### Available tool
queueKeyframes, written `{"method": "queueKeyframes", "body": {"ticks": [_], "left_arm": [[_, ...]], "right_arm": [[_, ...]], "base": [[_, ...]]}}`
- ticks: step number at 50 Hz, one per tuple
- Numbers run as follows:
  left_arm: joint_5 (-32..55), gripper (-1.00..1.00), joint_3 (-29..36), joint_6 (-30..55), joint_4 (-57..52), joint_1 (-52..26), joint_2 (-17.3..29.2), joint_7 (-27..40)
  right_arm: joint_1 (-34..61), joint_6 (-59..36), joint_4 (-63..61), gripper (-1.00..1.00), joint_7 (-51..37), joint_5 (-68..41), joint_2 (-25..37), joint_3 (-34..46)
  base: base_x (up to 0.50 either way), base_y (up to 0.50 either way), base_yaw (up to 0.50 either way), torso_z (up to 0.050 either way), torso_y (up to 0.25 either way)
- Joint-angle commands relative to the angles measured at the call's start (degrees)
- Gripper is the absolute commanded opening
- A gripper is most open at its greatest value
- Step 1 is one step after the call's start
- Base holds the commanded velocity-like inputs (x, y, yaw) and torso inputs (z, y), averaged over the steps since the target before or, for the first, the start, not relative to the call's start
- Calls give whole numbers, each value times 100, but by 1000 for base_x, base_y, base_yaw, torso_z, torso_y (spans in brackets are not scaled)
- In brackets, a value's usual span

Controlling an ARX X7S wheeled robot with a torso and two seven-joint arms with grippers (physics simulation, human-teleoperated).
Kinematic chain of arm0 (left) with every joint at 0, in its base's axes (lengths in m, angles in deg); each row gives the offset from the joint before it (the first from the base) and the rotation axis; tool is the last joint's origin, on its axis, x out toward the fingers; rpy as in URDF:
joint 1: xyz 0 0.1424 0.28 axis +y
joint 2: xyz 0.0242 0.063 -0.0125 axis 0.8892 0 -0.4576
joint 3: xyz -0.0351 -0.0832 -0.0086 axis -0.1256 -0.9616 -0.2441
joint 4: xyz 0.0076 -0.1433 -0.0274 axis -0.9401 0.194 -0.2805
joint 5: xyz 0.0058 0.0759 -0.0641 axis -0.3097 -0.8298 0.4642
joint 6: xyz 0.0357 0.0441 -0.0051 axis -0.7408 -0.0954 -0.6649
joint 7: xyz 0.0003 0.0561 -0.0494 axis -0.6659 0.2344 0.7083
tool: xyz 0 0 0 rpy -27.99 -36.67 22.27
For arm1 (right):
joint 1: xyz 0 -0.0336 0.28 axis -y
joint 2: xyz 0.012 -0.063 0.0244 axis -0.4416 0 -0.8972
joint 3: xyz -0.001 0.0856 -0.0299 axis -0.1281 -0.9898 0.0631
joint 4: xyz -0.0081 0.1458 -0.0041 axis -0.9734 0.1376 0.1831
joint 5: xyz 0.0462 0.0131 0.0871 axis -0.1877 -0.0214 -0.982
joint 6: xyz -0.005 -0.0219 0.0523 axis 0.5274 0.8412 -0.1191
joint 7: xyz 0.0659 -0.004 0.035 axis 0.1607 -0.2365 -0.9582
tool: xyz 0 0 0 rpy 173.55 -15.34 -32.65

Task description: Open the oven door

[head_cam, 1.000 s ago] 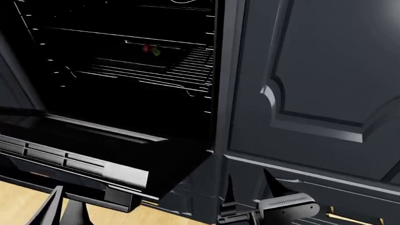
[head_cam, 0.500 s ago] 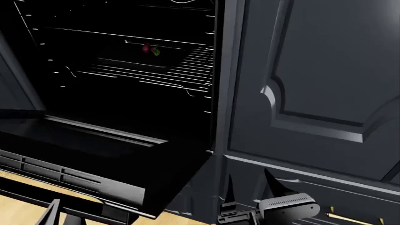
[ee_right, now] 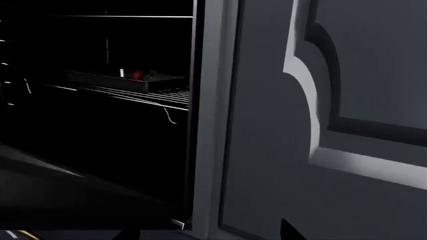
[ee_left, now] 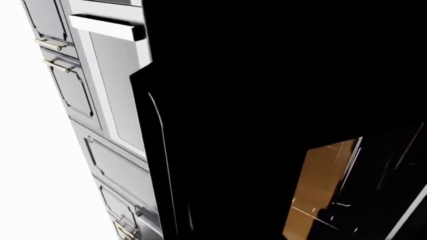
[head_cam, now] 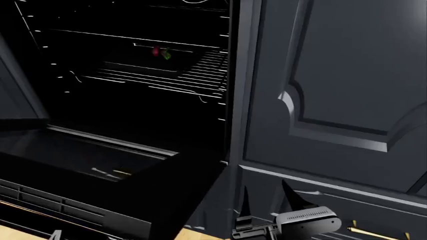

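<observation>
Overhead, your oven door hangs folded down, glossy black; a shallow tray holding something red sits on wire racks. Right claw: prongs parted, empty. Left-wrist: door's black surface; left claw's state unclear.

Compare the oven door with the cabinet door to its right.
The oven door hangs open, folded down nearly flat below the oven; the cabinet door stands upright and closed. The oven door is glossy black and reflective; the cabinet door is matte slate grey. The oven door has a flat face with a slotted edge; the cabinet door has a raised curved panel. Both are dark.
</observation>
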Motion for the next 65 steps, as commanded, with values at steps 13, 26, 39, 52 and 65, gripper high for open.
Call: {"method": "queueKeyframes", "body": {"ticks": [13, 26, 39, 52, 65], "left_arm": [[217, -100, -602, -123, 844, 6, -118, 615], [197, -100, -621, -281, 1146, 30, -269, 636], [152, -100, -653, -385, 1282, 89, -369, 648], [243, -100, -724, -671, 1635, 98, -501, 686], [211, -100, -757, -897, 2056, 85, -698, 768]], "right_arm": [[1, 54, 32, 100, -22, 15, 8, 24], [10, 70, 48, 100, -28, 16, 14, 39], [7, 75, 37, 100, -45, 27, 27, 56], [0, 75, 29, 100, -62, 39, 37, 77], [21, 83, 53, 100, -72, 44, 40, 87]], "base": [[-2, 5, 6, 1, 1], [-1, 5, 5, 0, 1], [0, 4, 5, 1, 1], [-1, 5, 4, 0, 0], [1, 4, 4, 0, 0]]}}
